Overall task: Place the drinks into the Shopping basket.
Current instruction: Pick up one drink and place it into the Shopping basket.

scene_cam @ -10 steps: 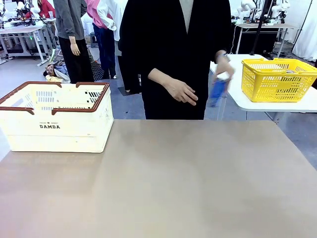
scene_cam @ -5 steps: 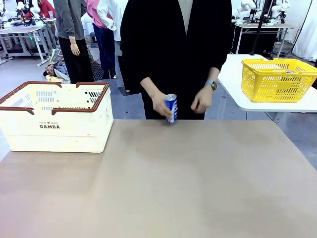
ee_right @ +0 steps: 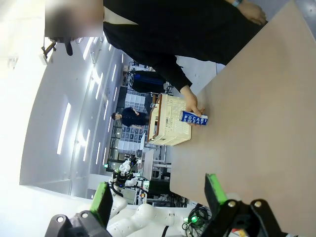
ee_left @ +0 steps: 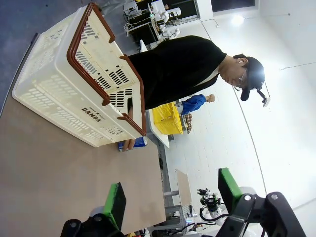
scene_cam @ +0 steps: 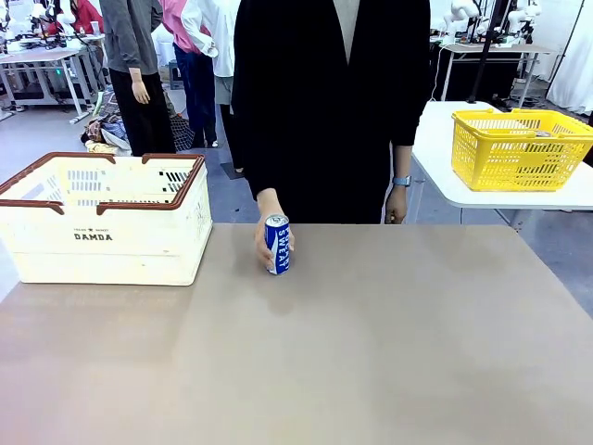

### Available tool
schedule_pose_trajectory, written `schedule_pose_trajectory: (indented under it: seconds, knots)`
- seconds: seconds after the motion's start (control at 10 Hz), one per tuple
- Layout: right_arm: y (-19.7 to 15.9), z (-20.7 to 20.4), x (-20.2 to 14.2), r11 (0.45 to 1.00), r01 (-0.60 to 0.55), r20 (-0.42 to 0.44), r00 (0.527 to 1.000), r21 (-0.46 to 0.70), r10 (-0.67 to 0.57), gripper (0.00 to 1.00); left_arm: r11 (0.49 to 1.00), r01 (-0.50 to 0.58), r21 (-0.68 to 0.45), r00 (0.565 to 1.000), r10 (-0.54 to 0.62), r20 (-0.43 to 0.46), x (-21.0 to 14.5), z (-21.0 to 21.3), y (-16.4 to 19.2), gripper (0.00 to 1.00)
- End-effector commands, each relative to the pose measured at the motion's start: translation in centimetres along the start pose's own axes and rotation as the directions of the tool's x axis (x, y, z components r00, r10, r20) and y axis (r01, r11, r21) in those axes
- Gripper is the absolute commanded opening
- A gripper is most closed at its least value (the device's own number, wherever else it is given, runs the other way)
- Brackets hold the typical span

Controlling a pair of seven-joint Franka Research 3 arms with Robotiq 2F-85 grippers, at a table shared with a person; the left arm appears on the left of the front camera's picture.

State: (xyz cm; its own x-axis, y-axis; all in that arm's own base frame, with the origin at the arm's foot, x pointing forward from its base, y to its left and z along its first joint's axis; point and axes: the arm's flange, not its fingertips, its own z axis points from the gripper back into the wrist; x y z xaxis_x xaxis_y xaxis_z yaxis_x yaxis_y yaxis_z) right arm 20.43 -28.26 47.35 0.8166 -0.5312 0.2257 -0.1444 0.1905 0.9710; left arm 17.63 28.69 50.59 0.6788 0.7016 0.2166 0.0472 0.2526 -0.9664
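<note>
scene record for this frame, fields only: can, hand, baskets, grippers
blue can: upright on table, far middle, right of basket, apart from it
person's hand: wrapped round the can from behind
basket: far left corner of table
yellow basket: on white side table, far right
left gripper: open, nothing between fingers
right gripper: open, nothing held

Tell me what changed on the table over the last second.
The person brought the slim blue drink can with white lettering in from picture right, passed it to their other hand and stood it upright on the brown table near its far edge, still gripping it. The emptied hand dropped to their side. The cream-white slotted plastic basket and yellow mesh basket stayed put.
</note>
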Motion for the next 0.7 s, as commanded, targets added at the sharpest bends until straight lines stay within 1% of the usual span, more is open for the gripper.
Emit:
schedule_pose_trajectory:
  seconds: [0.0,0.6]
  knots:
    - [0.27,0.45,0.24,1.0,-0.015,-0.008,1.0,0.003,0.015,1.0,1.0,0.023,-0.002,1.0,-0.023,-0.011,0.0,0.29,0.03,1.0]
    - [0.27,0.45,0.24,1.0,-0.015,-0.008,1.0,0.003,0.015,1.0,1.0,0.023,-0.002,1.0,-0.023,-0.011,0.0,0.29,0.03,1.0]
